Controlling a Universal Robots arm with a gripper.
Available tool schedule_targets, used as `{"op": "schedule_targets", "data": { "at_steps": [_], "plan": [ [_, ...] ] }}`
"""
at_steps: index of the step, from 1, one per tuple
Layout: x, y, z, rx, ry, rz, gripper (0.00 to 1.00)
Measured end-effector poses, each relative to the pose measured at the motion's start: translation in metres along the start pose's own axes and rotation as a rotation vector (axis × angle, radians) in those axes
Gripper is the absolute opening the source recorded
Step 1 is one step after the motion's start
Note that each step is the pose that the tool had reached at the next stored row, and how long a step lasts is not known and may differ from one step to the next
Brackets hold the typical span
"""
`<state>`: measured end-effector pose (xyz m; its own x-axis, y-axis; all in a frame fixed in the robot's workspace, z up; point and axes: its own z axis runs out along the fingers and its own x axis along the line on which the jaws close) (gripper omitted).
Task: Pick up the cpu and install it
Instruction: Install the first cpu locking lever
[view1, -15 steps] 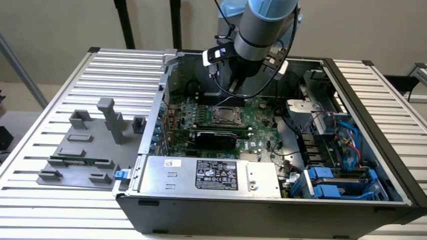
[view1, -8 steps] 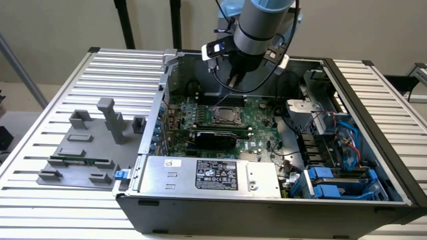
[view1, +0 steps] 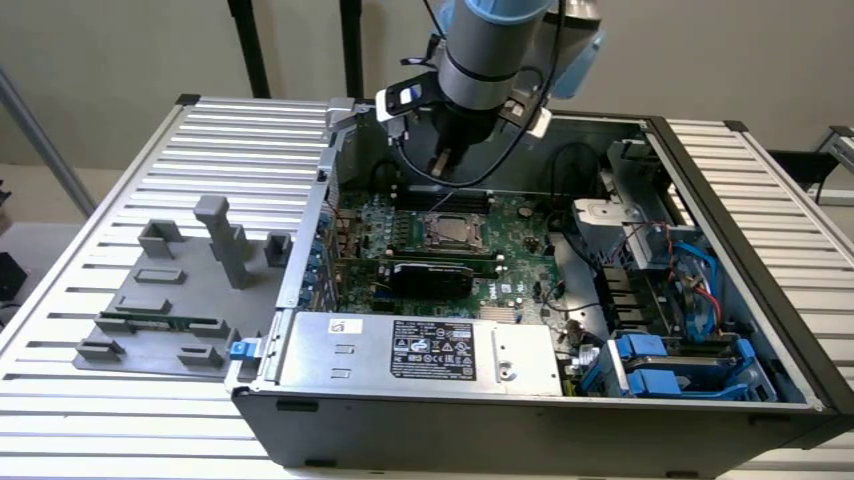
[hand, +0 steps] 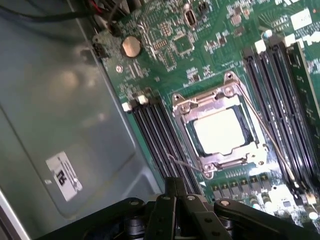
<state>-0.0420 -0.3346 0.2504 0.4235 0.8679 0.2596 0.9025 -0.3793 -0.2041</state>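
One pincer (hand: 175, 184) closed tight, holding nothing, hovering apart from cpu (hand: 220, 131), chip seated within socket frame (hand: 200, 102) edges.

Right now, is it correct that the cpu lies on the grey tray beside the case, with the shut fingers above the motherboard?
No: the wrist view shows the cpu in its socket on the motherboard; the shut fingers are above it.

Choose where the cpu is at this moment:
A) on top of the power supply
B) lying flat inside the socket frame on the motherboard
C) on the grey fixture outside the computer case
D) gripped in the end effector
B: the cpu sits flat within the socket frame, and the shut end effector is apart from it.
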Motion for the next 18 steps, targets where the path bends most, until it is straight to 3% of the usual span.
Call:
{"op": "schedule_targets", "data": {
  "at_steps": [3, 11, 18],
  "plan": [
    [-0.003, -0.0026, 0.0044, -0.0001, -0.0002, 0.0, 0.11],
    [-0.007, 0.0001, 0.0182, -0.0002, 0.0, 0.0, 0.11],
    [-0.01, 0.0026, 0.0301, -0.0035, -0.0071, 0.0, 0.11]
  ]
}}
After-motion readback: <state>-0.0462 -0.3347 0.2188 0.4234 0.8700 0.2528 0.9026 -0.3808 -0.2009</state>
